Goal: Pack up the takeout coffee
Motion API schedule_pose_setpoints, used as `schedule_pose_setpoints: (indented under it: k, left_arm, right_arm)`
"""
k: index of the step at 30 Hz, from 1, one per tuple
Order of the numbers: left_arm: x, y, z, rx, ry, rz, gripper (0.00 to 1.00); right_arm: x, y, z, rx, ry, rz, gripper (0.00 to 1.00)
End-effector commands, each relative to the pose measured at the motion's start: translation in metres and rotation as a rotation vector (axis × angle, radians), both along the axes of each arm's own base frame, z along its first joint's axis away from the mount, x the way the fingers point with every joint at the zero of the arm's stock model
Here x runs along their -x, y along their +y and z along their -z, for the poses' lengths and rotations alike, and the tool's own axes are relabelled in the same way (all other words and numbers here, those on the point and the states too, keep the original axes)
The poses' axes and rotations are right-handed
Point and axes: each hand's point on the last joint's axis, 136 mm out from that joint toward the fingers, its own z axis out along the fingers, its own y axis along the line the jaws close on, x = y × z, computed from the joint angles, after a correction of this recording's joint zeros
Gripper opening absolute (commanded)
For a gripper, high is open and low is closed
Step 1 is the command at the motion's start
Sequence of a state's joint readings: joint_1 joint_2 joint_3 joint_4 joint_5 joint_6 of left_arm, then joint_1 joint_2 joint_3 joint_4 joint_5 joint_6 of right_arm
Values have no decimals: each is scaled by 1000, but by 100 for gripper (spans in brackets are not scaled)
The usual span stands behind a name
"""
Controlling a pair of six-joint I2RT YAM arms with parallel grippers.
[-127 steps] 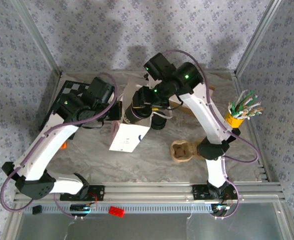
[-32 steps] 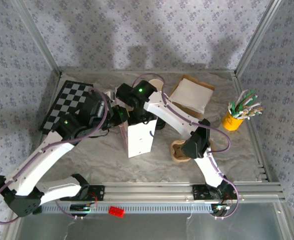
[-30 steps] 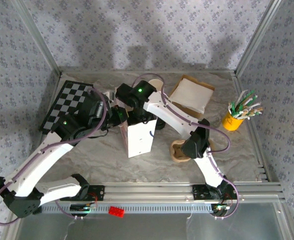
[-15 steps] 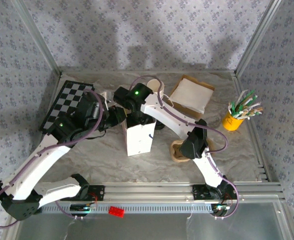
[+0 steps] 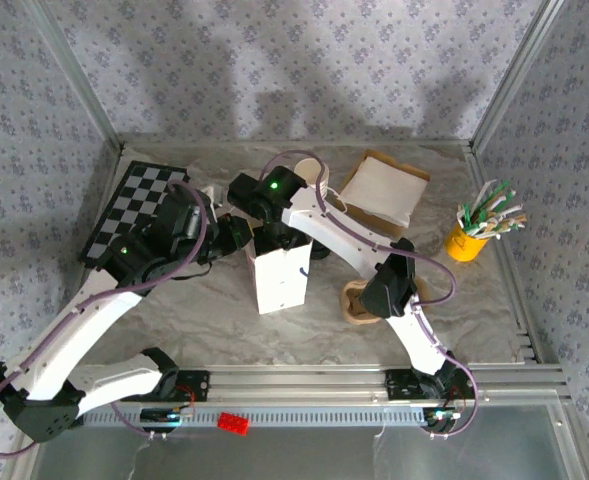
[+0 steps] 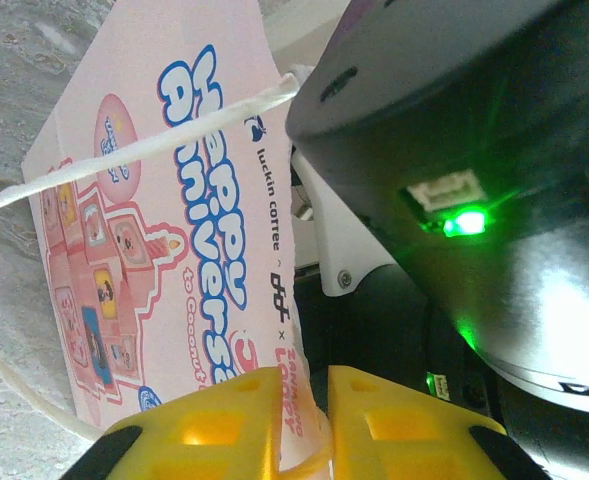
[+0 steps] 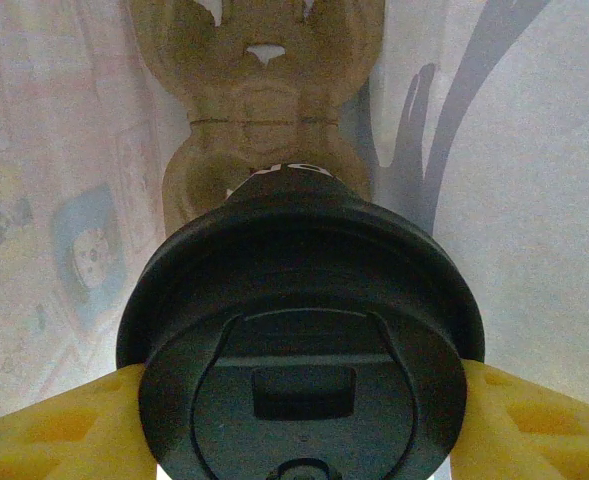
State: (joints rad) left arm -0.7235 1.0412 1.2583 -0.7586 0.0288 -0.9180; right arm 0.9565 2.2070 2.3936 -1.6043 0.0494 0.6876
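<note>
bench (image 5: 174,310): grey marbled top, with the bag standing near its middle.
bag (image 5: 279,282): pink-and-white paper, upright, mouth open, white string handles.
left hand (image 6: 309,410): yellow fingers pressed together on the bag's rim, pinching the paper.
right hand (image 7: 299,430): down inside the bag, fingers clamped on either side of the coffee cup.
coffee cup (image 7: 299,330): black lid, inside the bag, above a cardboard carrier (image 7: 259,90) at the bottom.
</note>
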Motion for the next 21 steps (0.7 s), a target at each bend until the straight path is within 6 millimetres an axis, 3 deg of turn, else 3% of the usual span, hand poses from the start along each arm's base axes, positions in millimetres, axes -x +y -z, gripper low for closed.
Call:
schedule_pose_setpoints:
  k: [1,21]
  left_arm:
    - [1,1,-4,8,-7,7,19]
    - [-1,-2,3,-2,-1,17,15]
  right_arm:
    - [17,-23,1,111,55,-23,60]
    - [21,-10,4,44,77,-31,60]
